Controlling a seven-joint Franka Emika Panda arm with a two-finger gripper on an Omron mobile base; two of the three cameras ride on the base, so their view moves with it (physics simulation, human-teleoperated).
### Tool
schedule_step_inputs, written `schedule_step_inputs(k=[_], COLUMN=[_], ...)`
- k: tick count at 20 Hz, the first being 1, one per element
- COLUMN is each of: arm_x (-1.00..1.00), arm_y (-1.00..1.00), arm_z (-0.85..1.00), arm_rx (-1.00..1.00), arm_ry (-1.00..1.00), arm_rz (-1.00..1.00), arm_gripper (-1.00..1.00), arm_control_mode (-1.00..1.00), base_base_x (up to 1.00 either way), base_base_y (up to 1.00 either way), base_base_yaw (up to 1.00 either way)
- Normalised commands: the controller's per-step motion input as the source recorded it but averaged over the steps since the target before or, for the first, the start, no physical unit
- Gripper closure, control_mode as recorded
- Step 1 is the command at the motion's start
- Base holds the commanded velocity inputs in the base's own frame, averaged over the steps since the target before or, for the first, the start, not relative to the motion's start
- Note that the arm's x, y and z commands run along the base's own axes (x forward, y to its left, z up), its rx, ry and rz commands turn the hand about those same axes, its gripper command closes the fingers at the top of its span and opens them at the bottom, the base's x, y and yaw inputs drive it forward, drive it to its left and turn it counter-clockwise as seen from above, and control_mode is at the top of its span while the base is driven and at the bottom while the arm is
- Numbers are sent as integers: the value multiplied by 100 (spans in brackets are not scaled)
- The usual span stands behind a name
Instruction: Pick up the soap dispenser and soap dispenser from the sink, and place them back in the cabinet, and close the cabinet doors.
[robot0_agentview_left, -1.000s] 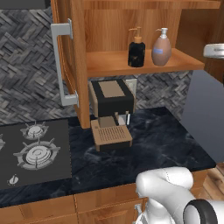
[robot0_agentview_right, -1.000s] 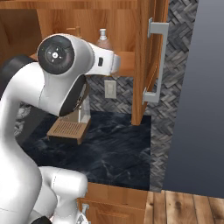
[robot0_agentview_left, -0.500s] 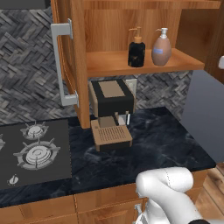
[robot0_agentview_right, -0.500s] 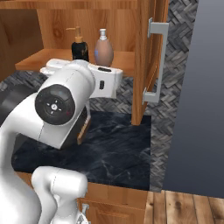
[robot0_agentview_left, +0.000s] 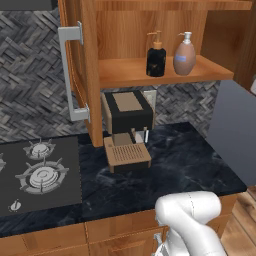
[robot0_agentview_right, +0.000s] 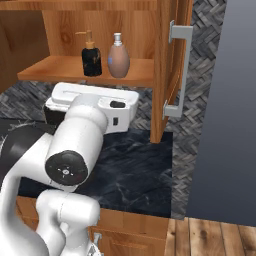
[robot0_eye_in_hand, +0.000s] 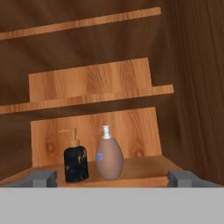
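Both soap dispensers upright on cabinet bottom shelf: black dispenser just beside peach dispenser, apart. Cabinet doors open. Gripper fingers wide apart, nothing between them, facing the cabinet shelf. Coffee machine on counter below cabinet.

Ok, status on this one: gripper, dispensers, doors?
Gripper open, empty. Black soap dispenser and peach soap dispenser upright on cabinet shelf. Cabinet doors open. Nothing blocking.
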Motion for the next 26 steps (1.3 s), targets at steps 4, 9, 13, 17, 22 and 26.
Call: schedule_step_inputs(k=[4, 9, 13, 17, 22, 26], arm_x=[-20, -44, -38, -31, -25, -6], arm_y=[-12, -22, -17, -20, -22, -24], arm_z=[-1, -3, -8, -27, -25, -11], arm_rx=[-1, 0, 0, -2, 0, 0], arm_ry=[-5, 0, 0, -1, 0, 0], arm_rz=[0, 0, 0, 0, 0, 0], arm_gripper=[-100, -100, -100, -100, -100, -100], arm_control_mode=[-100, -100, -100, -100, -100, -100], base_base_x=[0, 0, 0, 0, 0, 0], base_base_y=[0, 0, 0, 0, 0, 0], base_base_yaw=[0, 0, 0, 0, 0, 0])
